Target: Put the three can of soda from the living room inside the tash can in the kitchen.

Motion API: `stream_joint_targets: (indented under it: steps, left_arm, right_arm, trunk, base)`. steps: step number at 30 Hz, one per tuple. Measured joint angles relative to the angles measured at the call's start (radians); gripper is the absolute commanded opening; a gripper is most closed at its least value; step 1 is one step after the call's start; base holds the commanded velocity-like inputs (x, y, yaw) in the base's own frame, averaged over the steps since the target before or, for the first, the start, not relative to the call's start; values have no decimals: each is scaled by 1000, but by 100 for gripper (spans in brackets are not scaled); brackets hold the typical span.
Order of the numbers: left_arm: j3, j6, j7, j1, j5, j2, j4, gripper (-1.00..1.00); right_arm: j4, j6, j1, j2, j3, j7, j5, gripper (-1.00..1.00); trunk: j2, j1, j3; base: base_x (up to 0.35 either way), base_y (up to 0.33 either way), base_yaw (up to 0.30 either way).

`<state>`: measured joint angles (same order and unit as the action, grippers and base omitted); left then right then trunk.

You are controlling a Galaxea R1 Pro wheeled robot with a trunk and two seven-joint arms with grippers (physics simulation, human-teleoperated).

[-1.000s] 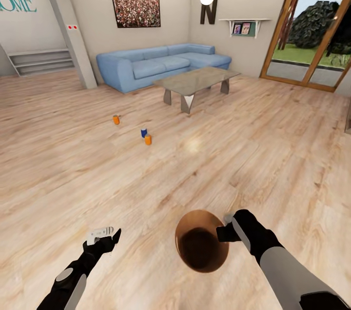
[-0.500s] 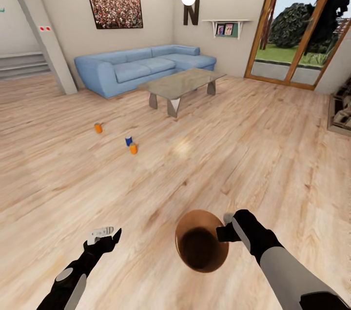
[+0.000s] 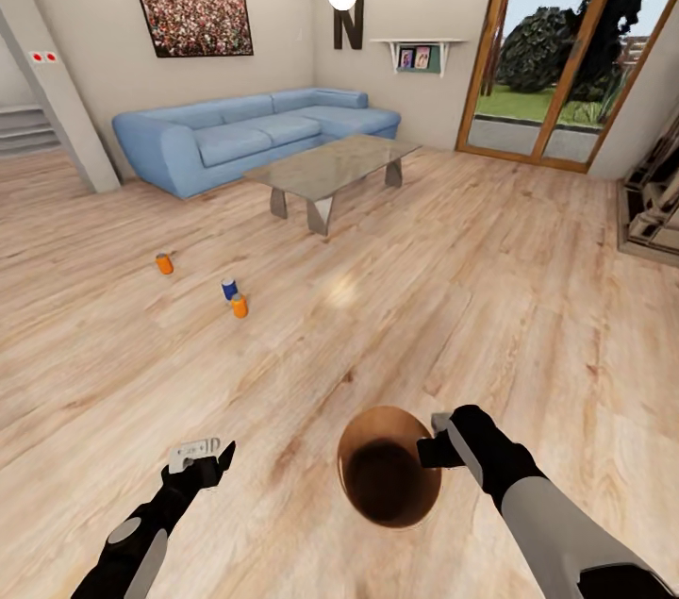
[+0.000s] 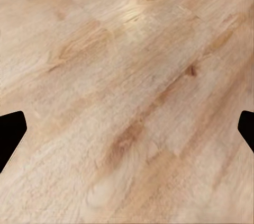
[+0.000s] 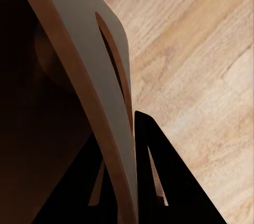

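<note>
Gripping the bin (image 3: 389, 478) by its rim, the right gripper (image 3: 436, 444) has its jaws clamped on the wall. Left gripper (image 3: 200, 459) jaws stand apart over bare floor (image 3: 490, 297). Three cans (image 3: 229, 289) stand well ahead, well short of the sofa (image 3: 247, 134).

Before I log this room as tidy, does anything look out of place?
Yes. Three soda cans stand on the bare wooden floor: an orange can apart, a blue can and another orange can close together. The right gripper carries the trash can by its rim.
</note>
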<state>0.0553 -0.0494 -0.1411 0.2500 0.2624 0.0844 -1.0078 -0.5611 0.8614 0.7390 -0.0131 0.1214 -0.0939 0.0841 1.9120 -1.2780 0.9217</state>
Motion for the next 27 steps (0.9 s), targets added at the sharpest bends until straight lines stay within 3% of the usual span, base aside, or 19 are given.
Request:
stream_joint_targets:
  steps: [27]
  left_arm:
    - [0,0,0,0,-3,0,1,100]
  right_arm:
    - [0,-1,0,7,0,0,6,-100]
  trunk:
    - [0,0,0]
  base:
    - [288,208,-1]
